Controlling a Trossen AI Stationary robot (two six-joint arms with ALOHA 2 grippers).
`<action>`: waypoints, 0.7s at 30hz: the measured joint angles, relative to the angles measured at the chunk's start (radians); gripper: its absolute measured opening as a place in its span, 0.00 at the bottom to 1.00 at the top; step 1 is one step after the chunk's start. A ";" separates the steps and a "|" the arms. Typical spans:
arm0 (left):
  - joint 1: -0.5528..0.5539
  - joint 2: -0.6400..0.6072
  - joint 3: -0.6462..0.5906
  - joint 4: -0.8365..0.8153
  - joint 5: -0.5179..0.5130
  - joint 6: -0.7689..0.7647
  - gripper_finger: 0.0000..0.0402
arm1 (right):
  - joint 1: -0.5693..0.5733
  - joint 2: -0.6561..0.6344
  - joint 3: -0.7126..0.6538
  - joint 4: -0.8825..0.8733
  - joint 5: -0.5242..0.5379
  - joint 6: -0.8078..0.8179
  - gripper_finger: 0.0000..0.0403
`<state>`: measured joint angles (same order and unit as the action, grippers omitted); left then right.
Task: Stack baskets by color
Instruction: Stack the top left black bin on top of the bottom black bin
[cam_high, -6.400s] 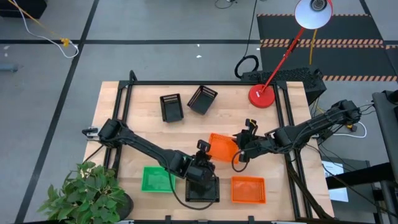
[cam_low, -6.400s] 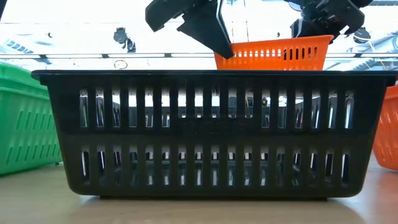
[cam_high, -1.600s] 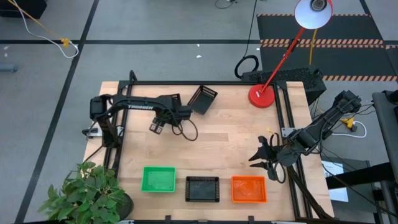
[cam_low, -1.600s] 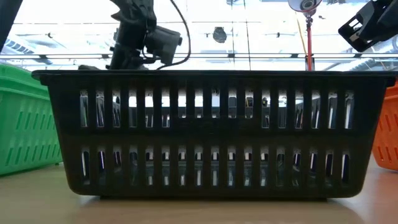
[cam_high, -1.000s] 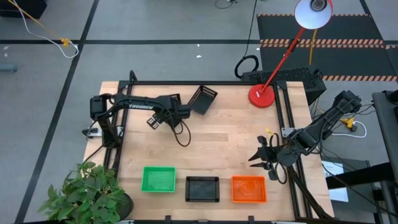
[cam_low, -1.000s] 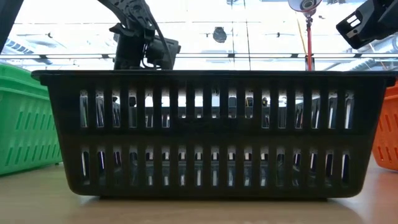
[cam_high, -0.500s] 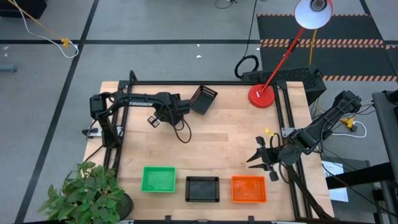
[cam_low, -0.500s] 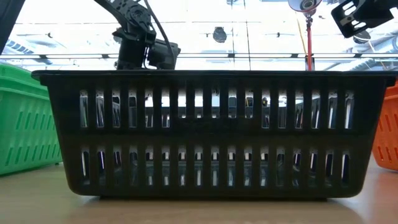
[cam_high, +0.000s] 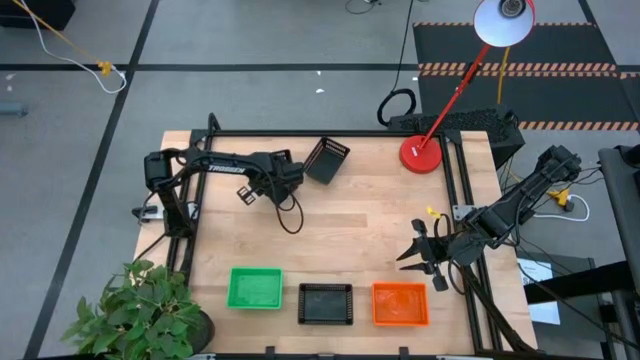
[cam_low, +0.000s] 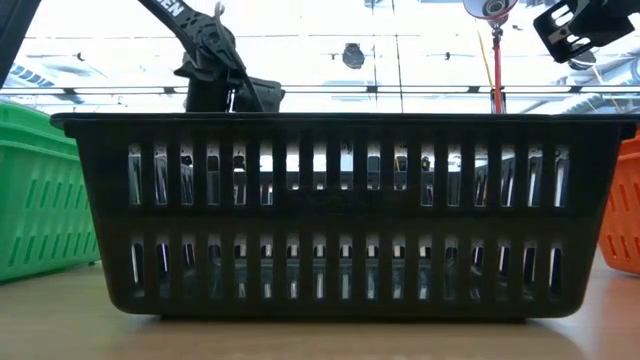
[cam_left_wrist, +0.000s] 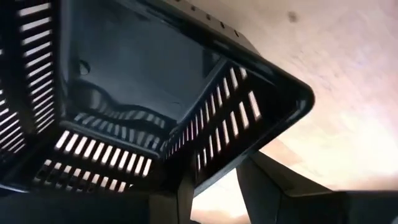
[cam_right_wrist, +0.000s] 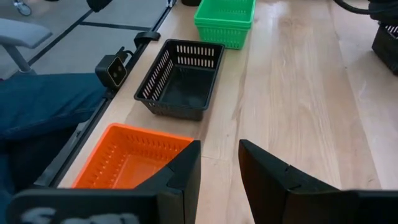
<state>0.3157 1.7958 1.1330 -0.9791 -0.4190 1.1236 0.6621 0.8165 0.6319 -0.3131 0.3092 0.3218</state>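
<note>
Plant: a leafy potted plant (cam_high: 135, 310) sits off the worktop's (cam_high: 350, 220) near-left corner.
Left gripper (cam_high: 268, 183): at the far-left part of the worktop; its fingers (cam_left_wrist: 261, 180) are closing on the rim of a black basket (cam_left_wrist: 137, 93), one finger inside the wall and one outside. In the wrist view that basket fills the frame, its solid floor and slotted walls tilted toward the camera.
Black basket at the left gripper, from above: mostly hidden under the left arm; only a dark edge (cam_high: 280, 158) shows near the gripper.
Turned black basket (cam_high: 326, 160): just beside that one, toward the far middle of the worktop, turned at an angle but standing flat.
Green basket (cam_high: 254, 288): upright on the near edge, leftmost of a row of three.
Middle black basket (cam_high: 326, 304): upright on the near edge, between the green and the orange; it fills the low view (cam_low: 340, 215).
Orange basket (cam_high: 400, 304): upright on the near edge, rightmost of the row; how many baskets are nested in any of the three cannot be told.
Lamp: red round base (cam_high: 421, 154) at the far right of the worktop, white shade (cam_high: 503, 20) out beyond it.
Right gripper (cam_high: 418, 258): hovering above the worktop near the orange basket, fingers (cam_right_wrist: 180, 177) a narrow way apart and holding nothing.
</note>
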 joint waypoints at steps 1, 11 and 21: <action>0.000 0.000 -0.002 0.008 -0.001 0.000 0.27 | 0.000 0.000 0.000 -0.001 0.000 0.007 0.26; -0.066 0.000 0.018 -0.023 -0.057 -0.169 0.04 | 0.000 0.000 0.000 -0.006 0.001 0.002 0.26; -0.281 0.000 0.180 -0.093 -0.061 -0.552 0.03 | -0.001 0.000 0.000 -0.003 0.126 -0.005 0.26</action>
<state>0.0345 1.7958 1.3132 -1.0719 -0.4805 0.5716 0.6611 0.8162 0.6319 -0.3157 0.4352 0.3166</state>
